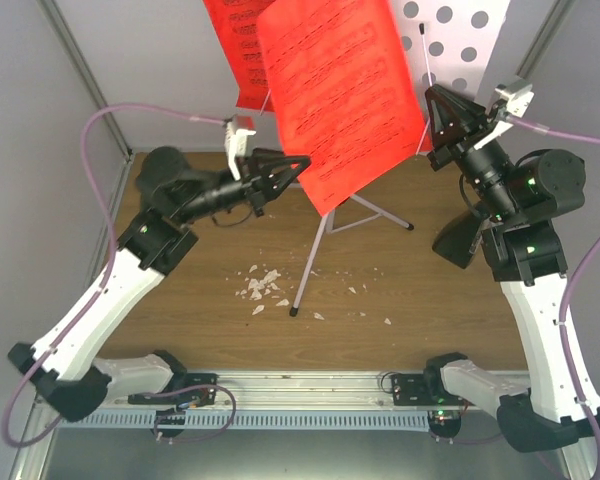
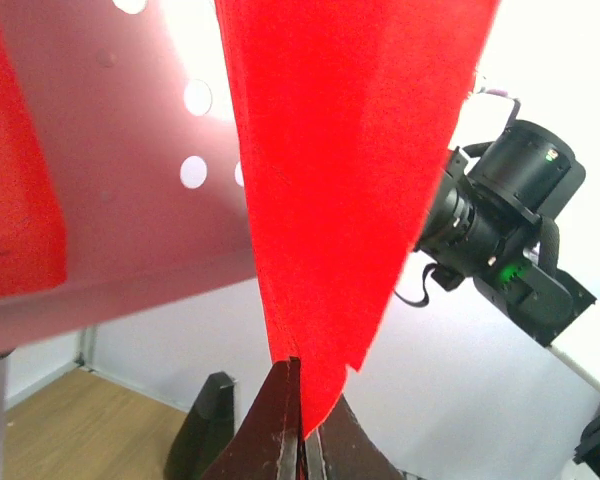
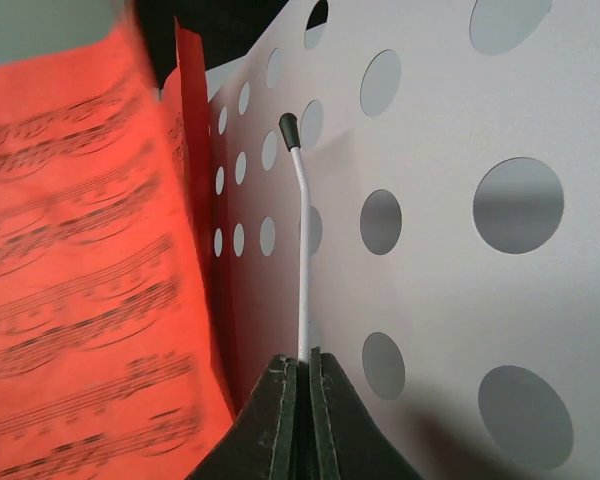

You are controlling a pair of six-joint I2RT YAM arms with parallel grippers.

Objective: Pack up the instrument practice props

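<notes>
Down at the near edge the arm bases sit on their rail, and the wooden table (image 1: 180,300) opens out ahead. White crumbs (image 1: 263,285) are scattered in the middle, near the foot of one of the stand's thin legs (image 1: 310,265). There's plenty of bare wood left and right of that tripod.

On the right a black metronome (image 1: 458,240) peeks out, partly covered by the right arm, so its shape is hard to read.

Now the left tool (image 1: 300,167): it's clamped tight on the left edge of the front red sheet (image 1: 340,100), and in the wrist view the paper runs straight into the closed jaws. That sheet stands tall and tilted, its long axis climbing up and away from the tool, printed staves facing the overhead camera. It hides the post and much of the music stand (image 1: 458,35). A second red sheet (image 1: 235,50) sits behind it, its top cut off by the frame.

Over to the right tool (image 1: 430,93): it's closed on a thin white rod (image 3: 302,260) with a black cap, rising upright just in front of the hole-dotted tray (image 3: 440,140). The tray's top edge is out of frame.
</notes>
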